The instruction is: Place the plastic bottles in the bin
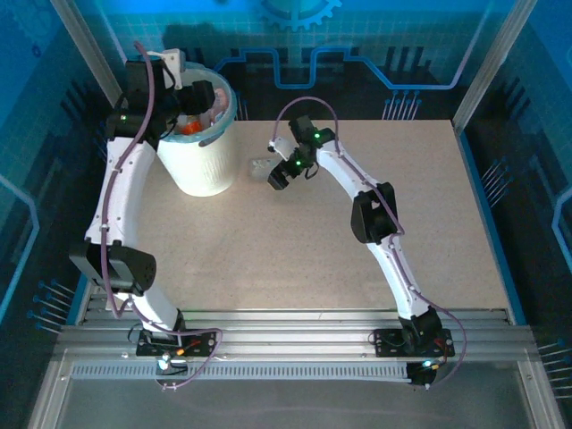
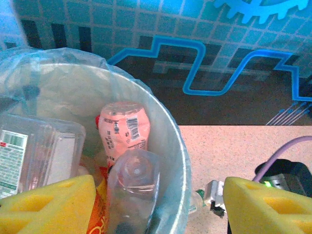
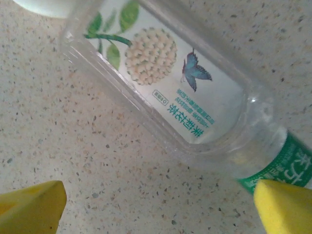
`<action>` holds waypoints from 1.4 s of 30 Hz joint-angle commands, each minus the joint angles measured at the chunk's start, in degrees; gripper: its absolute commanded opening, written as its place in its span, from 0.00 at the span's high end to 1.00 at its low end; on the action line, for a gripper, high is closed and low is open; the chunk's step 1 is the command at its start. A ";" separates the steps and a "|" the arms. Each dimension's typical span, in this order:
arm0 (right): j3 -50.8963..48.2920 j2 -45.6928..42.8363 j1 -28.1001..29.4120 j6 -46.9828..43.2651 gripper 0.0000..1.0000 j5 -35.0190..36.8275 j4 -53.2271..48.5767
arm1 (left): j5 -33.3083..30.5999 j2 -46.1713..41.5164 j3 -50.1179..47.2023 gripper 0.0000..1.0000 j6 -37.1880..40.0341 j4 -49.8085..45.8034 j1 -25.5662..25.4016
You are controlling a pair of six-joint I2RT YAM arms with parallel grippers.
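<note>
Bottles [image 2: 122, 129] are seen inside bin [image 2: 181, 151], over which left gripper [image 2: 159, 197] is held parted, apparently empty. Clear bottle [image 3: 165, 87] is laid on table [image 3: 97, 161] beneath wide-spread right gripper [image 3: 158, 209].

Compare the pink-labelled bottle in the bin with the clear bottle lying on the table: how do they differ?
Place: the pink-labelled bottle sits inside the bin; the clear bottle is on the table. Pose: the pink-labelled bottle stands roughly upright; the clear bottle lies on its side. Label: the first pink with a barcode, the second white with leaves and a butterfly. Both are plastic bottles.
</note>
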 commanded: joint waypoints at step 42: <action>6.03 4.62 5.67 43.70 0.07 5.46 28.10 | 0.14 -6.95 -3.89 0.29 0.70 4.87 -1.34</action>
